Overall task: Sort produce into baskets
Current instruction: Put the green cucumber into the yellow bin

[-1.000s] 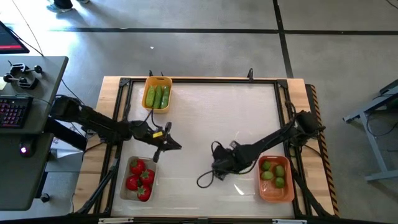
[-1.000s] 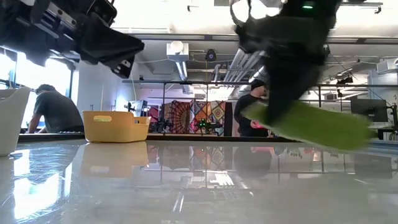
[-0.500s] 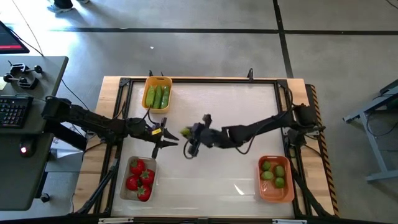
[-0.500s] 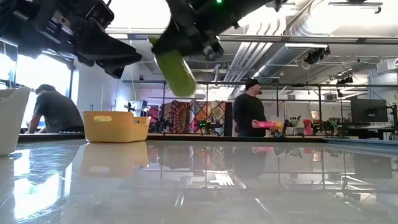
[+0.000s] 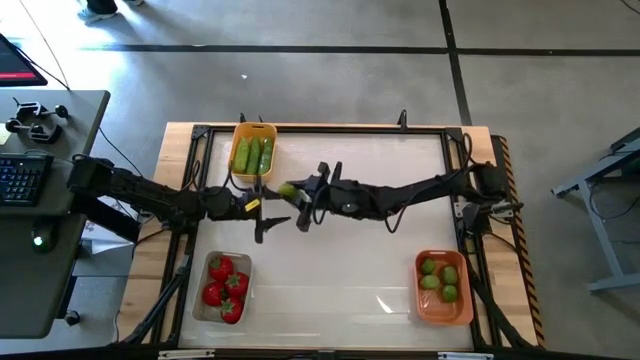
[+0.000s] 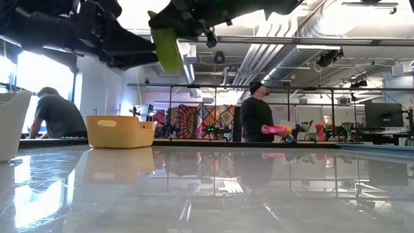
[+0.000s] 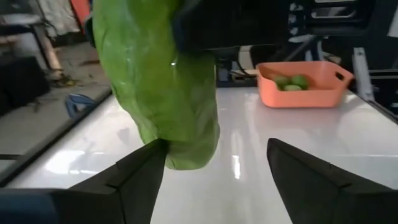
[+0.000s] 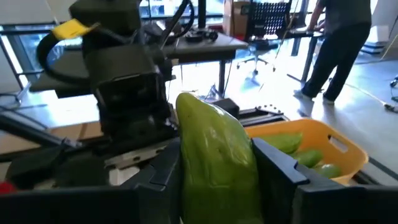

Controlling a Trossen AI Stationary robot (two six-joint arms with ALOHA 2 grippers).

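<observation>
Currently I have the right gripper (image 5: 300, 196) reached across the table (image 5: 350, 290) to the left half, its fingers closed on a green cucumber (image 5: 288, 190) held well above the surface; the low view shows the cucumber (image 6: 166, 46) hanging high with open air beneath it. My left gripper (image 5: 262, 208) sits just beside it, fingers spread wide, and in the left wrist view the cucumber (image 7: 163, 81) hangs close in front of them, its lower end by one of the fingers (image 7: 130, 180), not clamped. The yellow-orange basket (image 5: 253, 128) stands at the far edge on the left side, near both grippers, with green cucumbers inside; the right wrist view shows its rim (image 8: 323, 140) just beyond the held cucumber (image 8: 217, 165). The clear basket (image 5: 201, 300) with red strawberries (image 5: 222, 285) sits at the near left corner, close to the frame rail. The darker orange basket (image 5: 442, 310) with limes (image 5: 438, 277) sits at the near right corner, well apart from both arms. Between the baskets the white table surface lies bare, leaving wide room across the middle and right. A person (image 6: 257, 120) stands in the room beyond the table.
</observation>
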